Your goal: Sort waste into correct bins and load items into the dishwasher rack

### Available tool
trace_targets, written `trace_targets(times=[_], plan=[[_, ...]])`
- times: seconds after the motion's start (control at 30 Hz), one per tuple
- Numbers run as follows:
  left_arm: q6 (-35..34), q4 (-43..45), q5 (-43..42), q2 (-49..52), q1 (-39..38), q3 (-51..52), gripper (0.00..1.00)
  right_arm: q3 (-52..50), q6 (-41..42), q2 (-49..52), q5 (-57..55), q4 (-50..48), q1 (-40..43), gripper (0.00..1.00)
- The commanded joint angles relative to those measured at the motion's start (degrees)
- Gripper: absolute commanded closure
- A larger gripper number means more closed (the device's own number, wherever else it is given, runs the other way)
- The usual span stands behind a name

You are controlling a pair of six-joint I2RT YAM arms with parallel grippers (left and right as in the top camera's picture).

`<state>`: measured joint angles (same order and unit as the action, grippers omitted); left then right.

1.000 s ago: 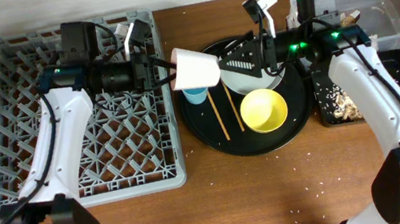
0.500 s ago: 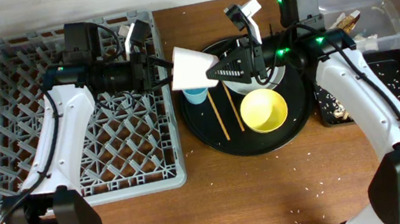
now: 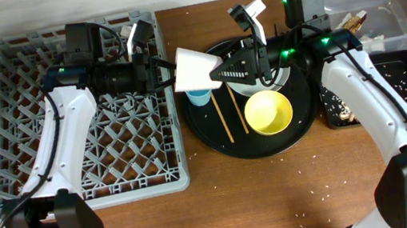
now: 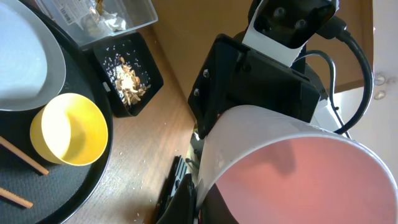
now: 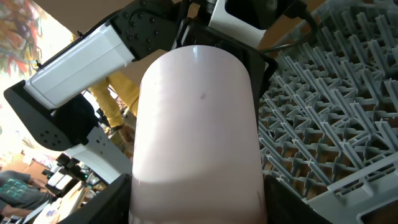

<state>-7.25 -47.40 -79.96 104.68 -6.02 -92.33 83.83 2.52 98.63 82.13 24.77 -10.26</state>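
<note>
Pink cup [image 3: 197, 70] is mid-handover at upper centre — left gripper [image 3: 168, 71] pinches its rim; right gripper [image 3: 218, 70] straddles it, pressing or not I cannot tell. Next: one releases.

The right gripper [image 3: 219, 69] is being brought leftward toward the pink cup [image 3: 195, 68]. A second ago it was already close to the cup, and now its fingertips are being set at the cup's right side.
</note>
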Motion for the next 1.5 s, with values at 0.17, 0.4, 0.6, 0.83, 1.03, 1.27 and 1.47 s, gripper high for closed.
trace_targets(times=[0.17, 0.4, 0.6, 0.83, 1.03, 1.27, 1.47], plan=[[0.5, 0.2, 0.1, 0.2, -0.3, -0.5, 1.00, -0.1, -0.6, 0.5, -7.9, 2.7, -0.5, 0.05], [0.5, 0.2, 3.3, 0.2, -0.4, -0.5, 1.00, 0.0, -0.8, 0.5, -10.9, 4.3, -0.5, 0.07], [0.5, 0.2, 3.3, 0.2, -0.4, -0.5, 1.00, 0.0, -0.8, 0.5, -10.8, 3.9, -0.6, 0.13], [0.5, 0.2, 3.3, 0.2, -0.4, -0.5, 1.00, 0.0, -0.8, 0.5, -10.8, 3.7, -0.7, 0.24], [0.5, 0.3, 3.3, 0.2, -0.3, -0.5, 0.94, 0.0, -0.8, 0.5, -10.8, 3.7, -0.7, 0.47], [0.5, 0.3, 3.3, 0.2, -0.3, -0.5, 0.75, 0.0, -0.6, 0.5, -10.6, 3.7, -0.7, 0.52], [0.5, 0.3, 3.3, 0.2, -1.1, -0.5, 1.00, 0.0, 0.1, 0.5, -8.9, 0.5, -3.0, 0.36]])
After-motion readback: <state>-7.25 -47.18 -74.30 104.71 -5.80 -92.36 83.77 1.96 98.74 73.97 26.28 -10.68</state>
